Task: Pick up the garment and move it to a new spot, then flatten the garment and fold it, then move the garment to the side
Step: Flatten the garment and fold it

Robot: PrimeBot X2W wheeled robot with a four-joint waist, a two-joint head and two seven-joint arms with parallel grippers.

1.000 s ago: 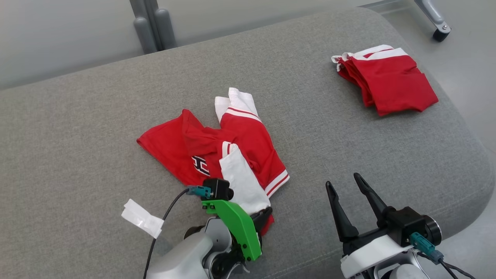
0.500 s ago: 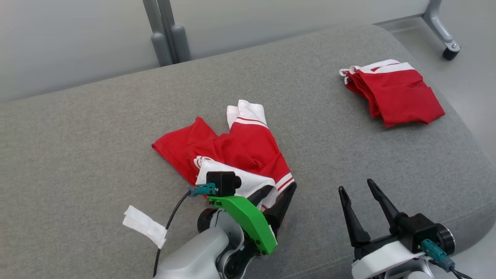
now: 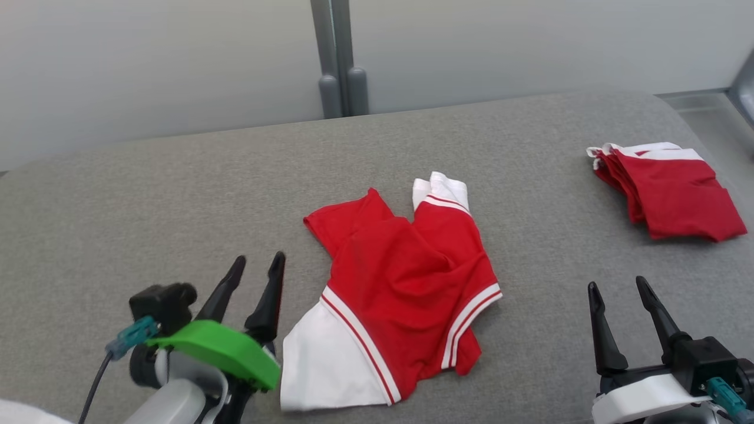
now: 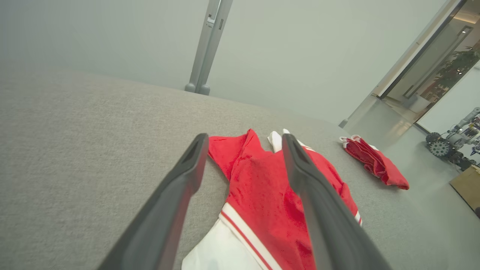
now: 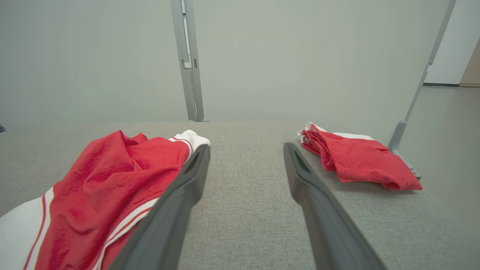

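Note:
A red garment (image 3: pixel 406 282) with white panels and red-white stripes lies crumpled on the grey cushioned surface (image 3: pixel 147 194), in the middle of the head view; it appears too in the left wrist view (image 4: pixel 262 195) and the right wrist view (image 5: pixel 108 187). My left gripper (image 3: pixel 258 262) stands open just left of the garment's white lower corner, apart from the cloth, nothing between its fingers. My right gripper (image 3: pixel 615 288) is open at the lower right, well clear of the garment, empty.
A folded red and white garment (image 3: pixel 671 191) rests near the surface's right edge, also in the right wrist view (image 5: pixel 356 157). A grey post (image 3: pixel 339 65) rises behind the surface against a pale wall. Bare floor lies beyond the right edge.
My left gripper has let go of the garment and moved left, now open. The garment has been turned over and spread, its logo hidden. The head camera has swung, shifting the whole picture.

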